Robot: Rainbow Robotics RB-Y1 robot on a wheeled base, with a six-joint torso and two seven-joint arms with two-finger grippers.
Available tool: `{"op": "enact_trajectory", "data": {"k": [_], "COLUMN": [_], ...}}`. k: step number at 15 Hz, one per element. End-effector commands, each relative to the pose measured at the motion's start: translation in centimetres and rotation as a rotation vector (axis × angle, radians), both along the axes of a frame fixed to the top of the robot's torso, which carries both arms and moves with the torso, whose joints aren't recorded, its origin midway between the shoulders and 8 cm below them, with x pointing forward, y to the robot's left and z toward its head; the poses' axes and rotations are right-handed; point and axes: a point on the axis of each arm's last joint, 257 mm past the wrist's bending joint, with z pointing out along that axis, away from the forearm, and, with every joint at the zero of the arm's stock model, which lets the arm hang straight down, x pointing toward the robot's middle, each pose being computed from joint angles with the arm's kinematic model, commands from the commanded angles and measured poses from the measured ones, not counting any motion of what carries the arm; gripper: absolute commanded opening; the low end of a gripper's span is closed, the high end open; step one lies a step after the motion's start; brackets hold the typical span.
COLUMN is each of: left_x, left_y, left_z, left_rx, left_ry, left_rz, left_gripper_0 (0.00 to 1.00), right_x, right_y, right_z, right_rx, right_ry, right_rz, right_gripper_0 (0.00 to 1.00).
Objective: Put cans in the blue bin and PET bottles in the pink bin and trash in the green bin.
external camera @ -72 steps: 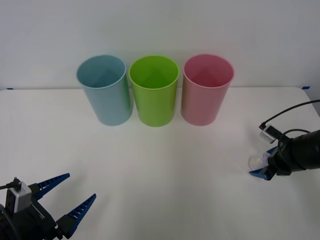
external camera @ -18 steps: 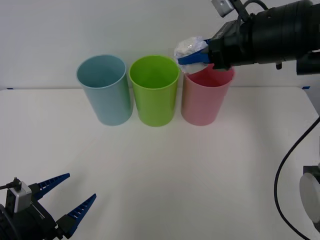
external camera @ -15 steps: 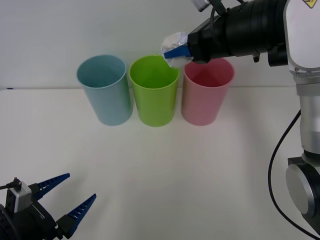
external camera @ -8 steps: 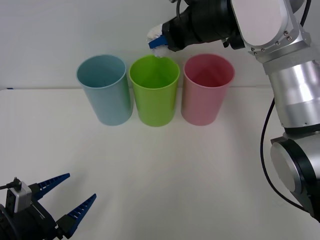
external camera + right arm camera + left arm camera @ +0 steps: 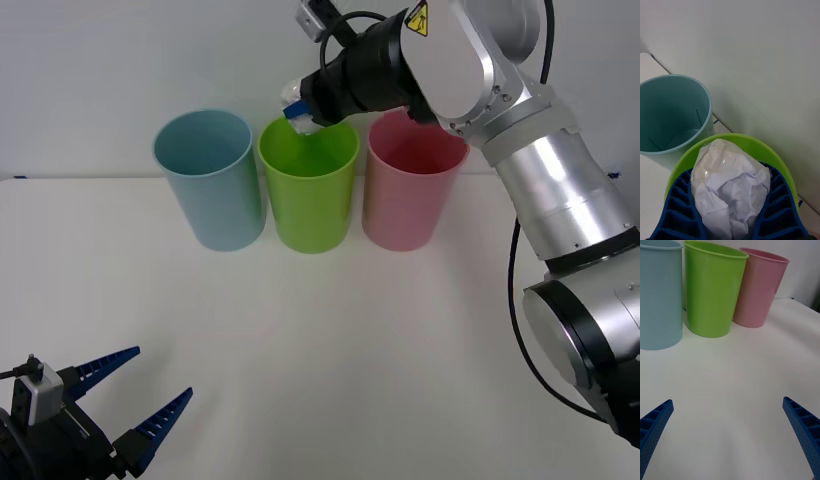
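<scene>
1. We see three tall plastic bins standing in a row on a white table [image 5: 320, 350], in the upper middle of the front view: the blue bin [image 5: 208, 180] on the left, the green bin [image 5: 309, 182] in the centre, the pink bin [image 5: 412, 180] on the right.
2. Our right arm [image 5: 520, 130] reaches in from the right edge and crosses above the pink bin.
3. Our right gripper [image 5: 297, 112] sits over the back rim of the green bin, clenched around the trash [image 5: 296, 108].
4. In the right wrist view, the trash [image 5: 730, 183] is a crumpled ball of clear film and white material, wedged between the two blue ribbed fingers [image 5: 677, 208], with the green bin's mouth [image 5: 733, 140] directly beneath and the blue bin [image 5: 672, 116] beside it.
5. Our left gripper [image 5: 125, 400] rests low in the bottom left corner of the front view, its blue fingers spread apart and grasping nothing, well apart from the bins.
</scene>
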Motion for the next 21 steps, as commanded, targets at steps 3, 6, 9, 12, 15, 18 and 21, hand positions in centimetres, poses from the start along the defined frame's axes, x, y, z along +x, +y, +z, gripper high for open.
{"op": "enact_trajectory", "data": {"k": [3,6,9,12,15,18,21], "left_x": [0.0,0.0,0.0,0.0,0.0,0.0,0.0], "left_y": [0.0,0.0,0.0,0.0,0.0,0.0,0.0], "left_z": [0.0,0.0,0.0,0.0,0.0,0.0,0.0], "left_rx": [0.000,0.000,0.000,0.000,0.000,0.000,0.000], "left_ry": [0.000,0.000,0.000,0.000,0.000,0.000,0.000], "left_rz": [0.000,0.000,0.000,0.000,0.000,0.000,0.000], "left_gripper_0": [1.00,1.00,1.00,1.00,1.00,1.00,1.00], "right_x": [0.6,0.8,1.2,1.2,1.5,1.6,1.6], "right_y": [0.6,0.9,0.5,0.5,0.5,0.7,0.7], "right_z": [-1.4,-1.7,-2.1,-2.1,-1.7,-1.7,-1.6], "right_rx": [-0.001,0.000,-0.010,-0.010,-0.026,-0.021,-0.019], "right_ry": [-0.001,-0.007,-0.014,-0.014,-0.055,-0.066,-0.067], "right_rz": [-0.011,-0.017,-0.030,-0.030,-0.013,-0.004,-0.004], "right_gripper_0": [0.00,0.00,0.00,0.00,0.93,1.00,1.00]}}
